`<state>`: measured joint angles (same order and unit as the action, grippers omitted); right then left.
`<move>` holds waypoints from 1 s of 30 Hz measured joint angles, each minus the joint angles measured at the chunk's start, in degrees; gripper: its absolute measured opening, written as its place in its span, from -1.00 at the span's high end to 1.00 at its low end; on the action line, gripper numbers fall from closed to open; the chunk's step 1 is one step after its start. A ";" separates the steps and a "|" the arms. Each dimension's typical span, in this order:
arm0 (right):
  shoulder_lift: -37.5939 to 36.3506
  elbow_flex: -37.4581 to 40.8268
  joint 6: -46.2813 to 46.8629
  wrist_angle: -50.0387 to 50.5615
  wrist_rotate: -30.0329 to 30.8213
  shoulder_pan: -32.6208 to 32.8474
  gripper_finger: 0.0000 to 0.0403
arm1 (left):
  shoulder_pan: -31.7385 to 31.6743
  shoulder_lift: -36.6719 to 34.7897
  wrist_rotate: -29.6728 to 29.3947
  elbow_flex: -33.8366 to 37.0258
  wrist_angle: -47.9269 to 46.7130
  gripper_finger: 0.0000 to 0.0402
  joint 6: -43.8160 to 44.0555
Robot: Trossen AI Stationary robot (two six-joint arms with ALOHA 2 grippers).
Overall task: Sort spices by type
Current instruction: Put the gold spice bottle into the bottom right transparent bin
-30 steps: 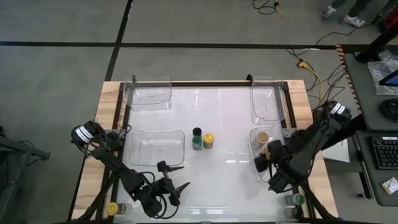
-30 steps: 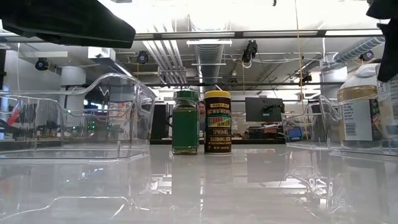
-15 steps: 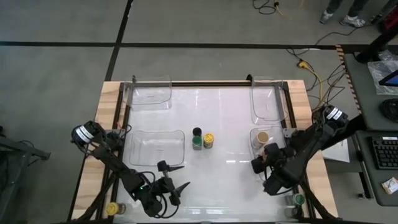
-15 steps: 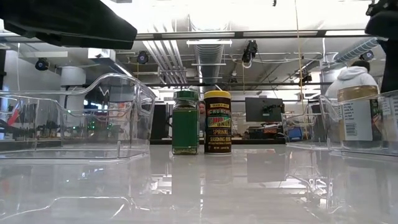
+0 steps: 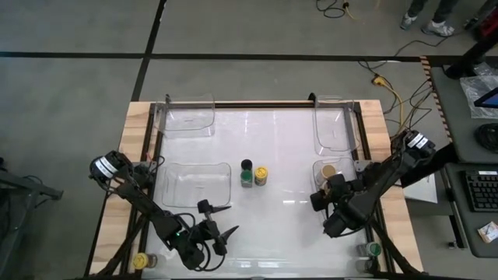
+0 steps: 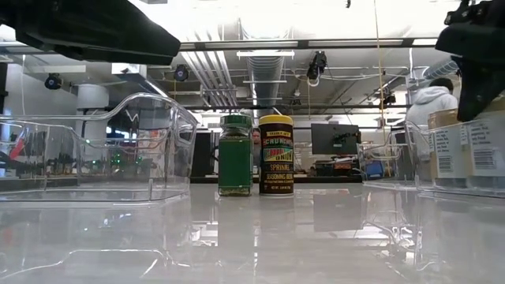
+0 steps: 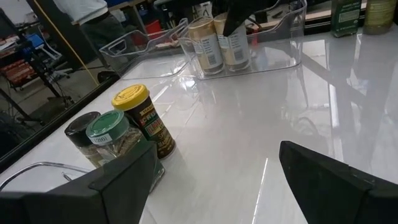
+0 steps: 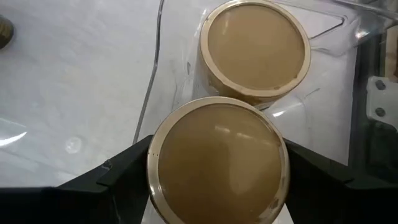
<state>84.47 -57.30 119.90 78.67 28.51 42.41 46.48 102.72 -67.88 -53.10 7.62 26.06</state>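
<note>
Hovering over the near right tray (image 5: pixel 348 204), the right gripper (image 5: pixel 320 199) has its fingers (image 8: pixel 118 174) spread on either side of a tan-lidded jar (image 8: pixel 219 163). From the right wrist view the fingers flank the lid closely, though I cannot tell whether they actually press on the jar or have just let go. A second tan-lidded jar (image 5: pixel 329 170) stands just beside it in the same clear tray, the two lids nearly touching in the wrist view.

Near the middle of the white tabletop (image 5: pixel 288 148) stands a tight cluster of three jars: a black-lidded one (image 5: pixel 247 165), a green-lidded one (image 5: pixel 247 178) and a yellow-lidded one (image 5: pixel 261 174). In the low view the green-lidded and yellow-lidded jars stand upright side by side. A clear tray (image 5: pixel 194 185) lies just to the left of this cluster, and two more clear trays sit at the far left corner (image 5: pixel 189 115) and far right corner (image 5: pixel 334 124) of the tabletop.

The left gripper (image 5: pixel 219 224) hangs above the near left part of the tabletop, fingers (image 7: pixel 323 177) wide apart and holding nothing.

On the white surface, at the near side, a yellow-lidded jar (image 5: pixel 140 260) sits at the left corner and a green-lidded jar (image 5: pixel 374 250) at the right corner.
</note>
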 joint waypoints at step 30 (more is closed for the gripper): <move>-0.47 -0.87 -3.05 4.25 -3.50 0.02 -0.76 | -0.08 0.20 1.37 0.00 0.04 -0.61 0.20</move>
<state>83.99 -58.17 116.84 82.92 25.02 42.44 46.39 102.91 -66.51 -53.10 7.66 26.26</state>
